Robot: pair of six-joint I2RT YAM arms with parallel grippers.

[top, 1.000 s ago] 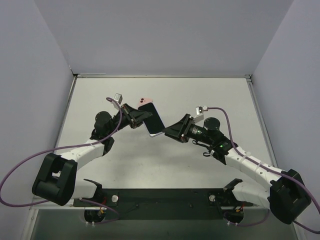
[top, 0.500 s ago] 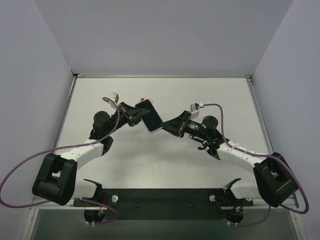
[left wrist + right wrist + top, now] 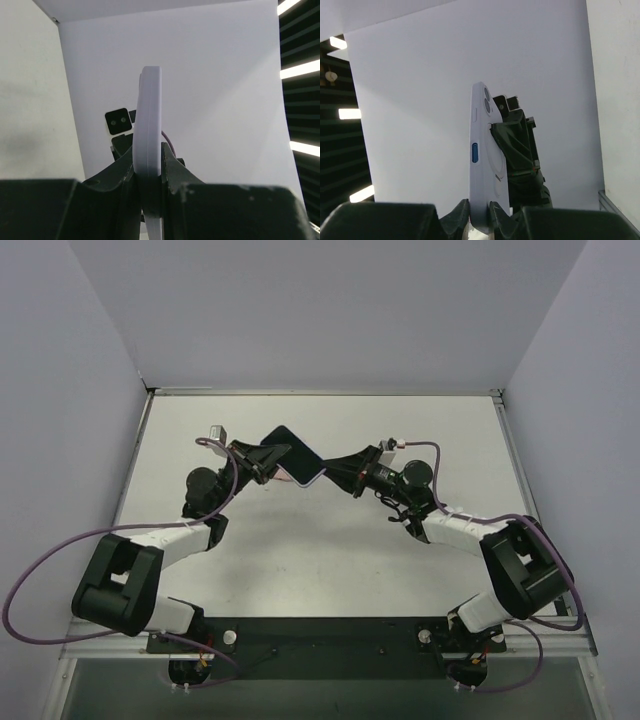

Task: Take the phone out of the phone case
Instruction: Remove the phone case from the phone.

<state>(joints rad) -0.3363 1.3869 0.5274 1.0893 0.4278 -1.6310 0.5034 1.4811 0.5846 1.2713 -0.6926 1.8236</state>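
The phone (image 3: 288, 446) shows its dark screen upward and sits in a pale lavender phone case (image 3: 306, 477), held in the air over the middle of the table between both arms. My left gripper (image 3: 268, 461) is shut on the case's left end; its fingers pinch the case edge (image 3: 148, 125) from both sides. My right gripper (image 3: 329, 472) is shut on the opposite end. In the right wrist view the case back (image 3: 489, 165) stands upright with a blue side button and two lenses, and the left gripper's finger (image 3: 516, 145) presses its far face.
The white table (image 3: 330, 560) is walled by grey panels on three sides. A black base plate (image 3: 320, 635) runs along the near edge. Purple cables (image 3: 60, 560) loop off both arms.
The right gripper has shut on the case's end. Both arms carried the cased phone toward the back wall, and it has turned from lengthwise to lying more crosswise between them.
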